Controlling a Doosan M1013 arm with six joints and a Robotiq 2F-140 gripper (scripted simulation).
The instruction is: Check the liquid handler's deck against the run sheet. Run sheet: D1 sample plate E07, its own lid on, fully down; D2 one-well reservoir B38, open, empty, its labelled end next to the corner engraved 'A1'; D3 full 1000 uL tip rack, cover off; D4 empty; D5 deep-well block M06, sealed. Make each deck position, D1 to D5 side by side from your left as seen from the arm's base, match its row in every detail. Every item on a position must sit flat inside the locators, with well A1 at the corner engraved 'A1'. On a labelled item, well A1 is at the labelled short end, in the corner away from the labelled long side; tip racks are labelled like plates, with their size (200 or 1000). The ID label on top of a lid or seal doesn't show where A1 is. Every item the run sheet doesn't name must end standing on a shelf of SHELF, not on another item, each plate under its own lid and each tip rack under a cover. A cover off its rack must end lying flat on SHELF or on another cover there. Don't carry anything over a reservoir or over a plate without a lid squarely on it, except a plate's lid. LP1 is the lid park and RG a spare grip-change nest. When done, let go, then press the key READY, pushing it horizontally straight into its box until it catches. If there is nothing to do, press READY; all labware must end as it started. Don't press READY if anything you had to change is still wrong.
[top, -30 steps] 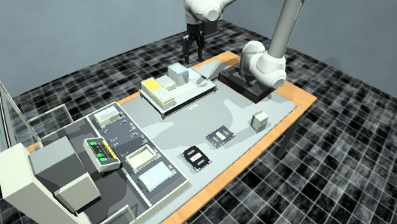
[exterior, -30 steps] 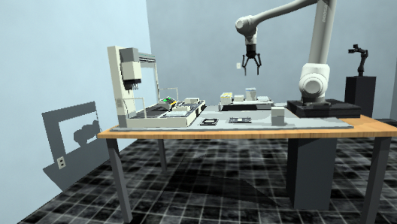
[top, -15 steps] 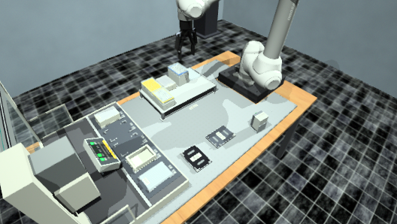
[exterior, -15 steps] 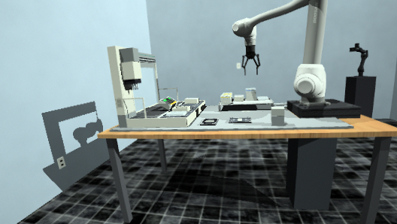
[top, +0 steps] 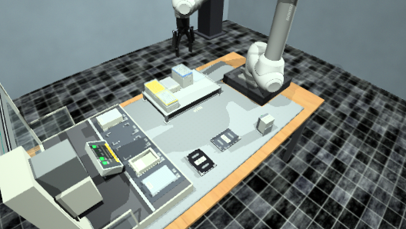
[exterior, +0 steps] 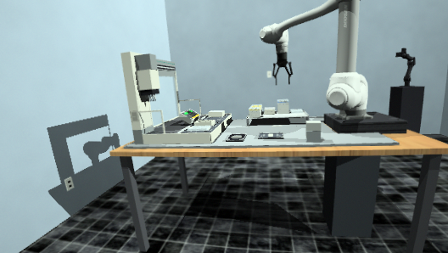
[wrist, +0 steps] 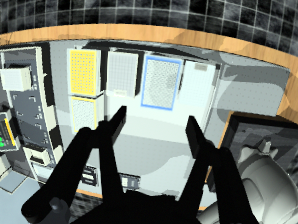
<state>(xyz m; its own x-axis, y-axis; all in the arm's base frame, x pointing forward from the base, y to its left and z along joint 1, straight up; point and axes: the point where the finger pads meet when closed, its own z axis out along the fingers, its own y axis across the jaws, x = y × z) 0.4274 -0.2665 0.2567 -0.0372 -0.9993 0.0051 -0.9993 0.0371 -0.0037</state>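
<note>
My gripper (top: 182,43) is open and empty. It hangs high in the air above SHELF (top: 184,92), and also shows in the exterior view (exterior: 282,77) and the wrist view (wrist: 156,129). The deck (top: 137,154) lies at the left of the table. It holds a pale block (top: 109,117) at its far end, then bare locators (top: 128,140), then an open white reservoir (top: 144,160) and a lidded plate (top: 159,180) at the near end. On SHELF stand a yellow-topped rack (wrist: 84,71), a second yellow-edged rack (wrist: 84,112), a grey item (wrist: 121,72) and a tall blue-edged rack (wrist: 161,82).
Two black nests (top: 201,161) (top: 226,140) lie on the mat near the table's front edge. A small grey box (top: 265,124) stands to their right. The arm's base (top: 261,82) sits at the far right. The liquid handler's head and green-lit panel (top: 103,157) overhang the deck.
</note>
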